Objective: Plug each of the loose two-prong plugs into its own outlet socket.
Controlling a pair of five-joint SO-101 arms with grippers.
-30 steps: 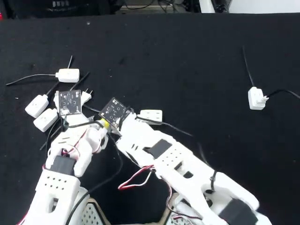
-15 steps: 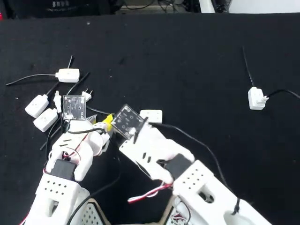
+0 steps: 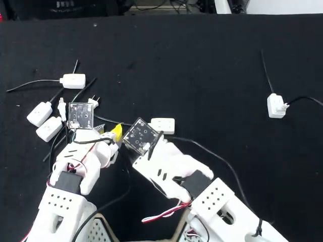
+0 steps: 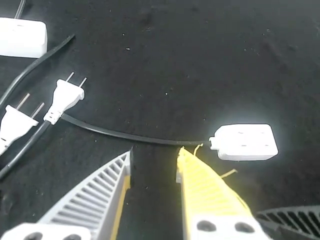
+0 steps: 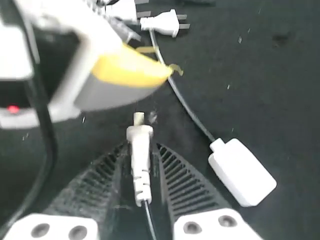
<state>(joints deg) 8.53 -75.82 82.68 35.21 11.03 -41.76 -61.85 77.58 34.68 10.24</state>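
Held a plug [image 5: 139,165] clamped lengthwise in the right end effector [image 5: 140,147], prongs aimed at the yellow finger [image 5: 127,75] of the left end effector [image 4: 153,155] close ahead. Had the left end effector spread apart and empty, tips just beside a black cord [image 4: 130,136] running from one of two loose plugs [image 4: 65,95] to the socket [image 4: 245,142]. Found that socket lying free on the desk [image 3: 202,60], just right of both end effectors and near the held plug, yet off to the side of the prongs' line rather than facing them. Judged collision the first risk: with the two end effectors so close, could have knocked the prongs on the yellow finger at any push forward and twisted the plug in its grip. Judged sliding the second: saw no hold on the socket, so might have shoved it across the desk instead of seating the prongs. Judged snagging the third: with cords crossing beneath both arms, could have dragged the loose plugs or pulled the socket off line during a swing to the right. Could not tell the prongs' tilt against the slots; with any skew, would likely have jammed on the socket's face or slipped the plug back between the fingers.
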